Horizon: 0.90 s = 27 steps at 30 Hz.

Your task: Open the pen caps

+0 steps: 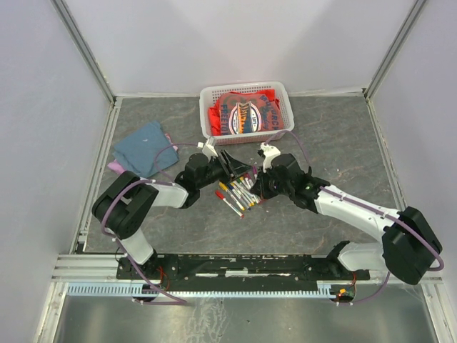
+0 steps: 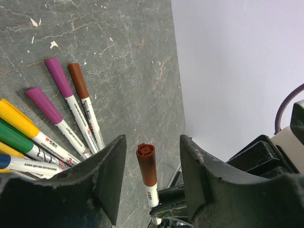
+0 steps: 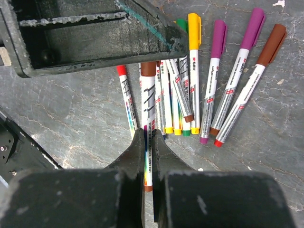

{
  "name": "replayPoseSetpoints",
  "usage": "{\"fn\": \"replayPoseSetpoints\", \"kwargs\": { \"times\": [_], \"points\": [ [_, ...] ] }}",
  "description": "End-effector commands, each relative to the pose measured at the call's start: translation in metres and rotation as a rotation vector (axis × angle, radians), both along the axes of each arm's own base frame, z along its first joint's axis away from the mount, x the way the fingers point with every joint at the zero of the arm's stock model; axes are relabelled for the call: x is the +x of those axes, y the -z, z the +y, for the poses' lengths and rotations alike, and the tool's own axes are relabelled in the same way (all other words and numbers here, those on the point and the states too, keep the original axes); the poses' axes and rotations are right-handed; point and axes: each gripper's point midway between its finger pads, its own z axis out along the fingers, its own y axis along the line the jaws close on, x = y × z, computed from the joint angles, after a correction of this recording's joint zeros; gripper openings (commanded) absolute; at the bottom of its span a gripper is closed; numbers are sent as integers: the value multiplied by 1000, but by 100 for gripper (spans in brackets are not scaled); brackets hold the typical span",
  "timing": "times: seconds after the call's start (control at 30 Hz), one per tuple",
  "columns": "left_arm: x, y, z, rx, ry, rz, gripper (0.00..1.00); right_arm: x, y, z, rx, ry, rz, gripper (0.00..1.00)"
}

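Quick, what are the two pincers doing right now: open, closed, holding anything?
Left pincer: open, straddling the brown cap, not gripping it.
Right pincer: closed on the brown-capped pen.

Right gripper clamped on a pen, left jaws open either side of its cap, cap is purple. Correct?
Not purple: the cap is brown, as the left wrist view shows. The rest holds: right gripper clamped on the pen, left gripper open either side of the cap.
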Motion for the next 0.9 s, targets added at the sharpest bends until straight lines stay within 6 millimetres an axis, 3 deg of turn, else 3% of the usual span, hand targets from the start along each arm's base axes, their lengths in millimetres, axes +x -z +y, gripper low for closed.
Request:
{"fn": "replayPoseSetpoints", "kwargs": {
  "times": [0.0,0.23,0.47,0.6,0.7,0.87],
  "points": [
    [4,-25,-5,-97,14,-34,53,3,-12,12,47,-17,-29,1],
    [4,-26,-3,-105,16,-39,35,3,-10,11,41,-15,-27,1],
    [0,-23,-2,-115,30,-37,27,4,-12,10,39,-7,-34,1],
    [-2,-23,-2,-121,40,-43,6,4,-12,9,38,-3,-37,1],
    [-4,-25,-2,-128,45,-52,3,5,-13,8,38,5,-42,1],
    [-5,-28,-1,-134,48,-63,3,10,-18,10,42,13,-51,18]
  ]
}}
